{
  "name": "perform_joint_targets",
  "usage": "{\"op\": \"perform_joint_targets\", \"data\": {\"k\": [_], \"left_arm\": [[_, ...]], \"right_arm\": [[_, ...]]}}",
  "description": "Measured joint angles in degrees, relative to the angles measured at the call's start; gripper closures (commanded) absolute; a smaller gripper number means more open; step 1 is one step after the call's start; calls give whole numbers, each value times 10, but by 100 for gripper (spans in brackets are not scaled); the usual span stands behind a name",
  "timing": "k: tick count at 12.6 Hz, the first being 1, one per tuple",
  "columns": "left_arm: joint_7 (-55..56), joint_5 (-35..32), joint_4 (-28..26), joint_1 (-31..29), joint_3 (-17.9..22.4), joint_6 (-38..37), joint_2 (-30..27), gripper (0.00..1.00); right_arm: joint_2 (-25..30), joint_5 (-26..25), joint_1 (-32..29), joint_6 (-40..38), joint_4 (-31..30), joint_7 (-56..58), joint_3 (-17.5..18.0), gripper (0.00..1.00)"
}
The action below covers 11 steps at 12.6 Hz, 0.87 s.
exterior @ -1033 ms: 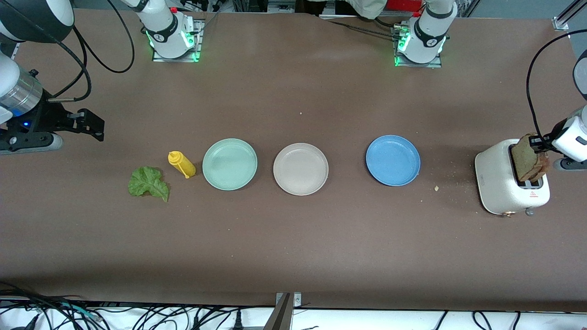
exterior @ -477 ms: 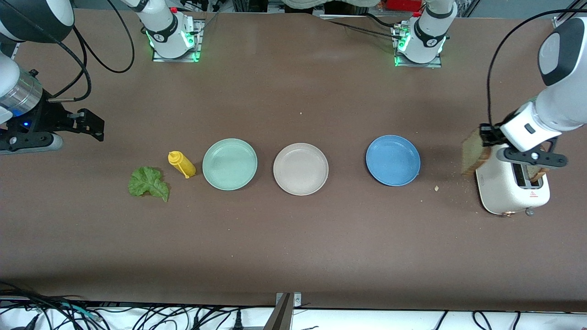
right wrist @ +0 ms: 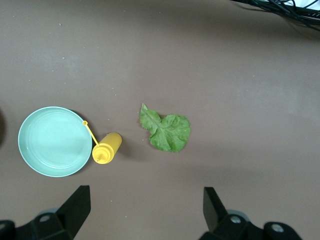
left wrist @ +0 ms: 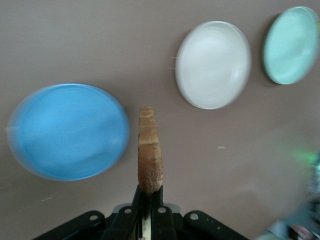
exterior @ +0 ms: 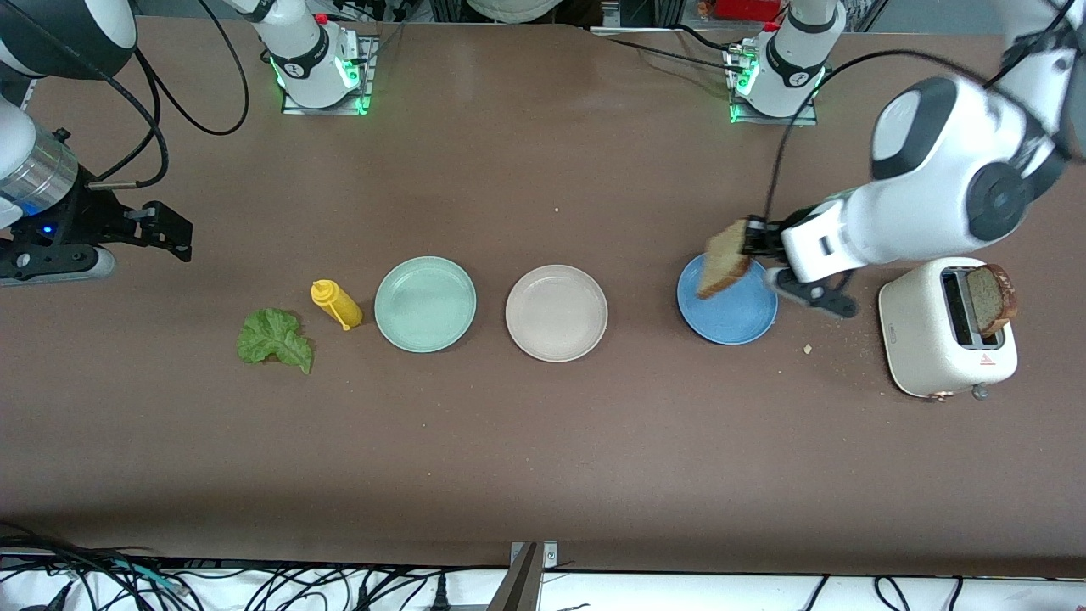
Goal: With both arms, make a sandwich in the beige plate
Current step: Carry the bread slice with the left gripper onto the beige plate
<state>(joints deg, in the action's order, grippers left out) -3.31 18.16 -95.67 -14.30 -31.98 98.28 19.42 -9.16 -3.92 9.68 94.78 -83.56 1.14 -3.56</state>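
My left gripper (exterior: 750,246) is shut on the edge of a tan bread slice (exterior: 724,260) and holds it in the air over the blue plate (exterior: 728,316). In the left wrist view the slice (left wrist: 150,150) stands edge-on out of the left gripper (left wrist: 149,200). The beige plate (exterior: 556,312) (left wrist: 212,65) lies bare at the table's middle. A second slice (exterior: 988,299) stands in the toaster (exterior: 933,339). The lettuce leaf (exterior: 273,338) (right wrist: 167,131) lies flat toward the right arm's end. There my right gripper (exterior: 180,236) (right wrist: 144,207) waits open, with nothing in it.
A mint-green plate (exterior: 424,304) (right wrist: 52,141) (left wrist: 291,45) sits beside the beige plate, toward the right arm's end. A yellow squeeze bottle (exterior: 337,304) (right wrist: 106,148) lies between it and the lettuce. Crumbs (exterior: 807,348) lie between the blue plate (left wrist: 67,131) and the toaster.
My left arm has lifted one bread slice out of the toaster and carried it toward the table's middle, now over the blue plate. The right arm has not moved.
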Motion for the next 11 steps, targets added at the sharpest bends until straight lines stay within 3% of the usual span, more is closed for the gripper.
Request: {"op": "perform_joint_targets", "data": {"k": [5,7,11], "left_arm": [[-16,178,38,24,0,52,109,100],[-47,236,38,55,-1,105,152,100],[-162,281,42,103,-1,218,227,100]], "right_arm": [[0,0,0,0,0,0,0,0],[0,0,0,0,0,0,0,0],[0,0,0,0,0,0,0,0]]}}
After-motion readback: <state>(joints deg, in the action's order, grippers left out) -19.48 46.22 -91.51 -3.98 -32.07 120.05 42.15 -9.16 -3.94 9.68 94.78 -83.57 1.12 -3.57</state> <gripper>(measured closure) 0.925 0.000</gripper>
